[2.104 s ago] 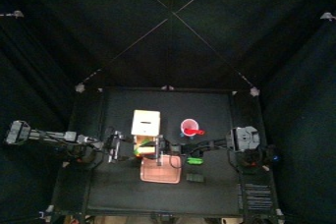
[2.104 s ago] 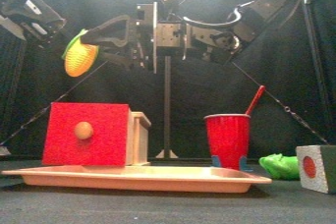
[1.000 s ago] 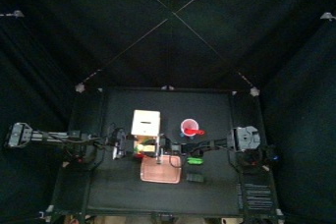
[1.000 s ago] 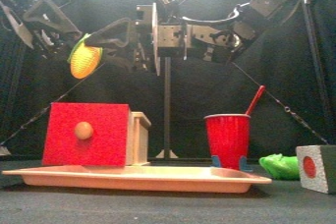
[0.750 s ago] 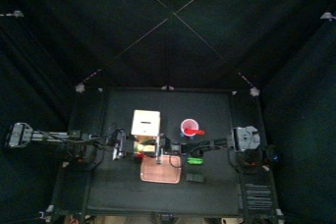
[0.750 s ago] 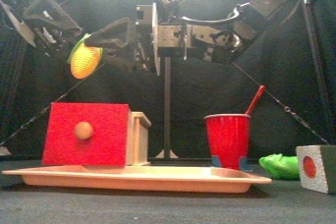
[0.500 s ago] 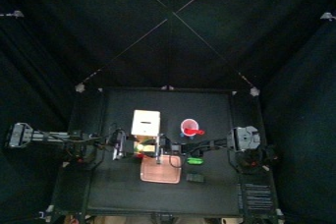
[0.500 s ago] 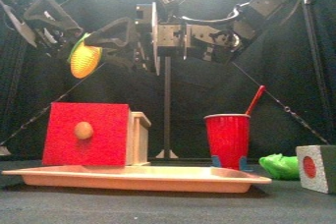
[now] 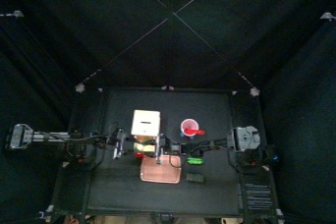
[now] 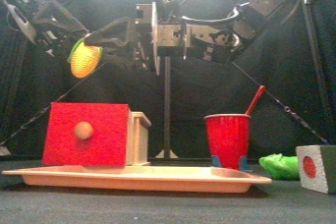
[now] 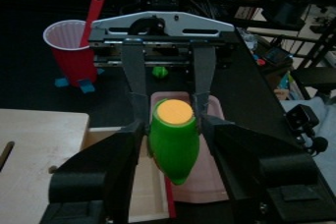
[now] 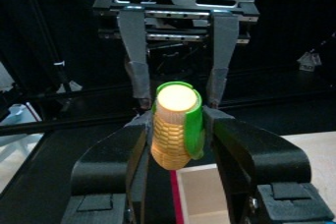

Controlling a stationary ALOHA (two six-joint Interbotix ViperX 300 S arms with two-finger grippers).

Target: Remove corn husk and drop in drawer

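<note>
Corn cob [image 10: 84,60] held in mid-air well above the red drawer box [image 10: 89,135] and tray [image 10: 132,177] on the bench. Its long axis runs roughly upright between my two pincers, which face each other tip to tip. My right pincer [image 12: 176,130] is closed on the cob's sides near its upper end; the green husk [image 11: 174,144] sheathes the side facing my left pincer and lies between its jaws, which stand partly open beside it, contact uncertain. The left pincer is therefore the one placed to strip the husk. Red cup [image 10: 229,140] stands apart, untouched
</note>
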